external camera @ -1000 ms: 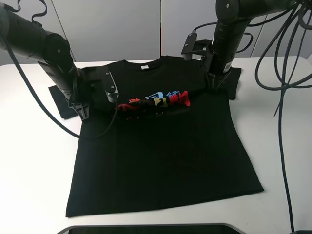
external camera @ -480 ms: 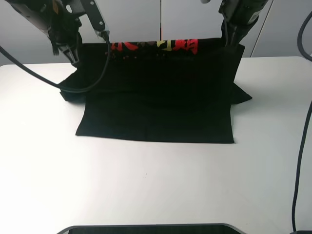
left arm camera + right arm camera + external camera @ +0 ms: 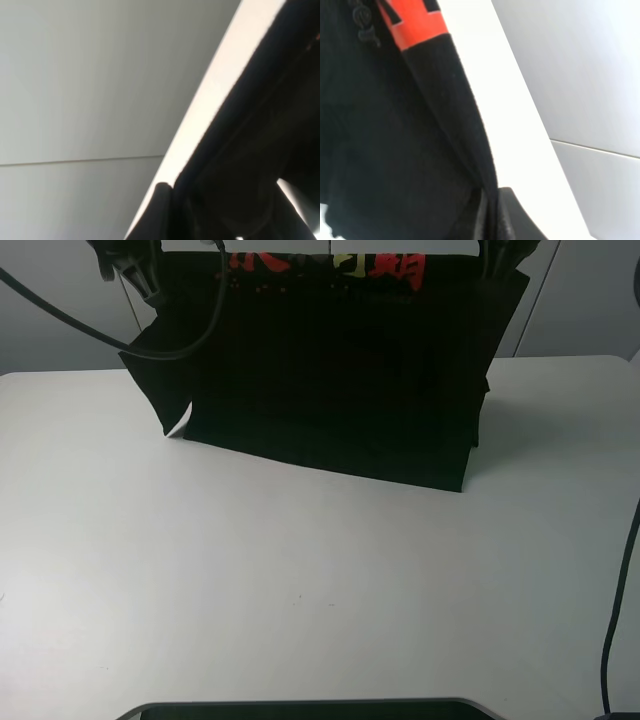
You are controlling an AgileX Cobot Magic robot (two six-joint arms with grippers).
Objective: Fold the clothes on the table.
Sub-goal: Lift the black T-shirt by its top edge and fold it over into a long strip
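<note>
The clothes (image 3: 330, 370), a black T-shirt, hang as a folded curtain over the back of the white table (image 3: 300, 590). Red and yellow characters (image 3: 385, 265) run along the shirt's top edge. My left gripper (image 3: 148, 280) is shut on the shirt's upper left corner, my right gripper (image 3: 497, 262) on its upper right corner. One sleeve (image 3: 155, 370) droops at the left. The lower hem (image 3: 330, 460) reaches the tabletop or hangs just above it. In the right wrist view black cloth with a red print (image 3: 415, 25) runs into the shut fingers (image 3: 507, 215). The left wrist view shows black cloth (image 3: 250, 150).
A dark rounded object (image 3: 310, 710) sits at the table's front edge. A black cable (image 3: 618, 600) hangs down at the far right, and another loops in front of the left sleeve (image 3: 175, 352). Grey wall panels stand behind the table.
Both grippers have lifted the shirt from flat on the table to high at the back. Its hem has slid back across the table.
</note>
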